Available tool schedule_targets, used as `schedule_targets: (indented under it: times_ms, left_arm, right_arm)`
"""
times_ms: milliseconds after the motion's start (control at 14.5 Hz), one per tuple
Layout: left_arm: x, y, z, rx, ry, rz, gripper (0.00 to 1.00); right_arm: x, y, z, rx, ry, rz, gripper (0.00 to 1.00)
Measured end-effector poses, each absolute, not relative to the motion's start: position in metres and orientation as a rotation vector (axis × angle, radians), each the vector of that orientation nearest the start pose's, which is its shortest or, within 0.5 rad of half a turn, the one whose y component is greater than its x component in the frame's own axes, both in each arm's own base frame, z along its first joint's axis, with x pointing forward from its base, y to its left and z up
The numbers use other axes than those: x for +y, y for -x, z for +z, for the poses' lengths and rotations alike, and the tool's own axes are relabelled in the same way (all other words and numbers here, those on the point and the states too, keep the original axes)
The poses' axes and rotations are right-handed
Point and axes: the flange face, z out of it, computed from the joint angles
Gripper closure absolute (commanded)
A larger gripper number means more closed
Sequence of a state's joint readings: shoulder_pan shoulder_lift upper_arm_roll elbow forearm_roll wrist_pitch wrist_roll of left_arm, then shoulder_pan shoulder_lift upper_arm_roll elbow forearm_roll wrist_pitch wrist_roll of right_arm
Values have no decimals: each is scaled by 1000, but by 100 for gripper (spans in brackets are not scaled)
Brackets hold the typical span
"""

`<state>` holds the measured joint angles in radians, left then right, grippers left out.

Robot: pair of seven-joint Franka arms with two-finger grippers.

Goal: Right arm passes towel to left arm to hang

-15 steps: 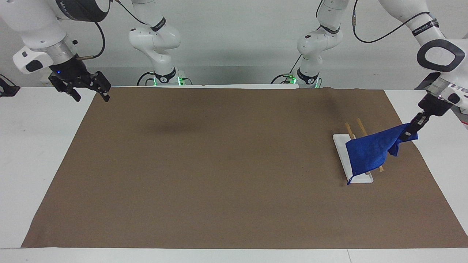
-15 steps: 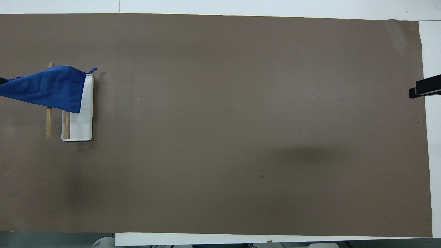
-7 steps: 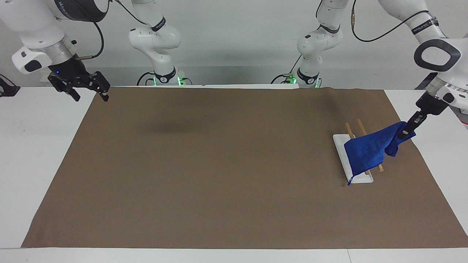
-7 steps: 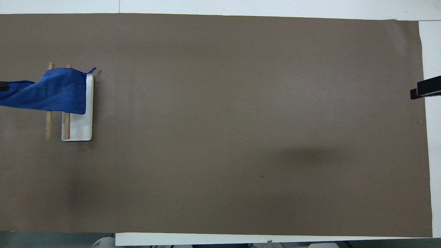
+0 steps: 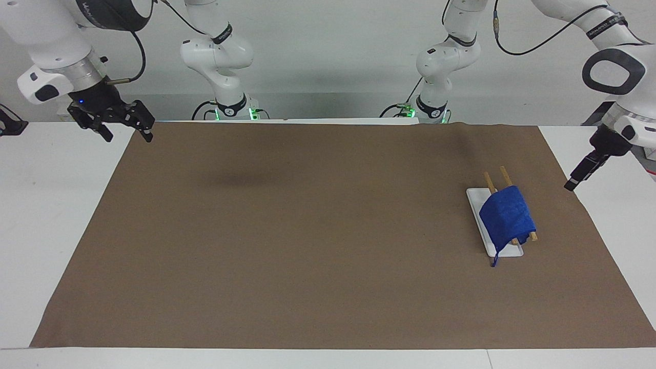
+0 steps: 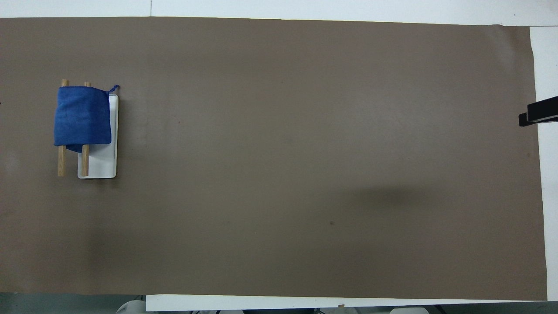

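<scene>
Where the brown mat point(image 5: 307, 236) covers most of the white table point(image 5: 46, 205), there is little on it, and everything sits toward the left arm's end. The right arm point(image 5: 51, 46) waits over the bare table at its own end, with the right gripper point(image 5: 125, 130) hanging high up near the mat's end edge, its wide claw fingers spread apart and empty; in the overhead view only its black tip point(image 6: 538, 113) pokes in at the edge. The left arm point(image 5: 615, 72) hangs over the mat's edge at its own end, and the left gripper point(image 5: 571, 184) points slantwise down toward the rack, well clear of the cloth and holding nothing; I cannot tell whether its slim fingers are apart or together. The rack has a white base point(image 5: 479, 205) point(image 6: 107, 161) and two wooden rails point(image 5: 505, 174) point(image 6: 62, 161) raised above it. The towel point(image 5: 507, 215) point(image 6: 83, 115) is draped over both rails, hanging down on either side, and its little loop string point(image 5: 494, 261) dangles at the corner farthest from the robots.
</scene>
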<state>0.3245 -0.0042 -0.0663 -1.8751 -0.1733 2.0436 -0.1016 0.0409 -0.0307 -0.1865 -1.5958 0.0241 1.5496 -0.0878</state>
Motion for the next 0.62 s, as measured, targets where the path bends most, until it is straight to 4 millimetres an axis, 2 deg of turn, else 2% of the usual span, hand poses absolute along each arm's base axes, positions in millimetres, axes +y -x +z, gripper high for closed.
schedule_targets:
  times_ms: [69,275,481,619]
  left_arm:
    - [126,-563,536,-622,3192,-281,0]
    - [70,-562,567,-398,3183,-99,0]
    - [11,-545,599,-208,3175,126,0]
    - [-23,-534,616,-95,3144,200,0]
  right_arm:
    - [-78,-537,627,89,3109,19,1]
    - [-78,-537,627,89,3109,20,1]
    - [-78,-537,627,89,3109,20,1]
    - [-78,-537,627,89,3109,20,1]
